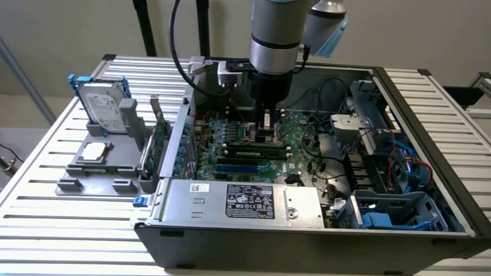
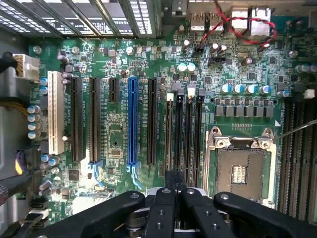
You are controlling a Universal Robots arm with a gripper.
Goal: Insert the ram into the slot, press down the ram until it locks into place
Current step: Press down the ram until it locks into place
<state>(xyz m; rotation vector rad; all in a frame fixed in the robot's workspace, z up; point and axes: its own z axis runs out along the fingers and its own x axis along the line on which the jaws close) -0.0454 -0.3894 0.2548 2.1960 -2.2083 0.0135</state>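
Ram (image 1: 253, 150) is taken to be the long, dark green stick seen in the exterior view, lying along the bank of black sockets on the motherboard (image 1: 295, 129) inside the open case (image 1: 429, 144). Its long axis runs from the exterior view's left to the exterior view's right, parallel to the blue slot (image 1: 238, 168) just in front of it. It appears to sit in the slot (image 2: 170, 134) rather than in the gripper; whether the end clips have been closed cannot be told.

The gripper (image 1: 265, 133) is held vertically over the board, its tip just behind the ram's mid-length and very near it. Contact cannot be confirmed. In the wrist view the fingers (image 2: 166, 210) are seen drawn close together, and nothing is made out clamped between them. The tip (image 2: 176, 181) is lined up with the near end of the narrow black sockets, whose length runs straight away from it.

The governing relation is judged to be this: the ram lies directly beside and below the tip, with its length crosswise to the arm's vertical axis.
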